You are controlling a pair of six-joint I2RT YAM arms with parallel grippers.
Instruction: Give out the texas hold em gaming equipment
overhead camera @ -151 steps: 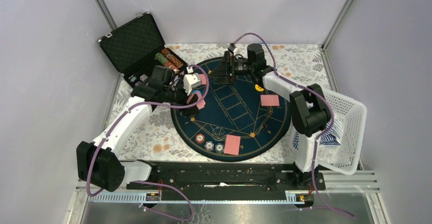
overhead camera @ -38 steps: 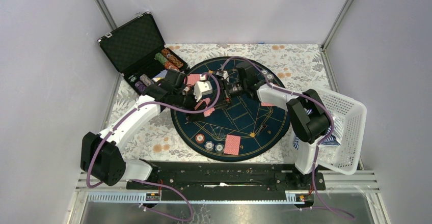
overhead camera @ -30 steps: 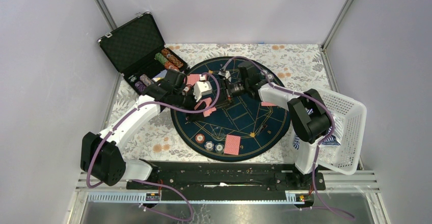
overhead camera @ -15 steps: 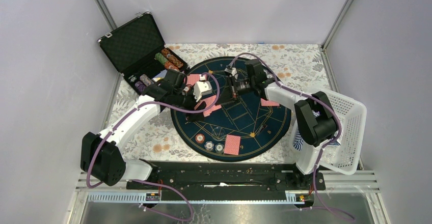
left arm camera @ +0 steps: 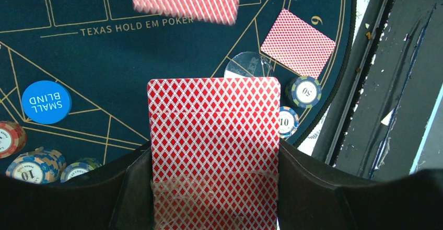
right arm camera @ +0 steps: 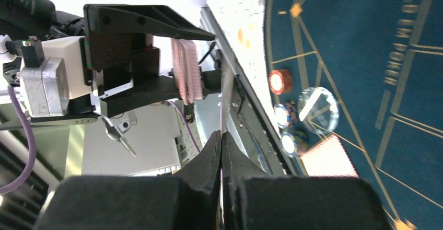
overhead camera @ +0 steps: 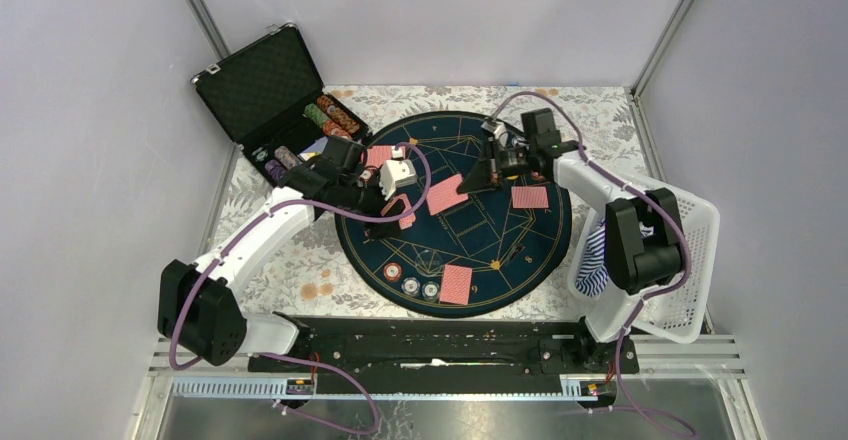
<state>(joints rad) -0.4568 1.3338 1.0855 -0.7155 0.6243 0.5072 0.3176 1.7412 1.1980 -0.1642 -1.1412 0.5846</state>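
My left gripper (overhead camera: pixel 397 203) is shut on a deck of red-backed playing cards (left arm camera: pixel 214 141), held over the left part of the round blue poker mat (overhead camera: pixel 500 245). A single red-backed card (overhead camera: pixel 445 193) hangs from my right gripper (overhead camera: pixel 469 184), which is shut on it to the right of the deck. The right wrist view shows that card edge-on (right arm camera: pixel 222 104) between the pressed-together fingers (right arm camera: pixel 211 154). One card (overhead camera: pixel 530 197) lies on the mat at right and another (overhead camera: pixel 456 284) at the front. Striped chips (overhead camera: pixel 410 285) sit beside the front card. A blue small blind disc (left arm camera: pixel 46 102) rests on the mat.
The open black case (overhead camera: pixel 262 85) stands at the back left with rows of chips (overhead camera: pixel 330 115) along its edge. A white basket (overhead camera: pixel 685 230) with a blue-white striped cloth (overhead camera: pixel 597 260) stands at the right. A clear disc (left arm camera: pixel 249 65) lies near the front chips.
My right gripper has closed on one card at the deck and drawn it off to the right and back. The left arm with the deck has stayed put.
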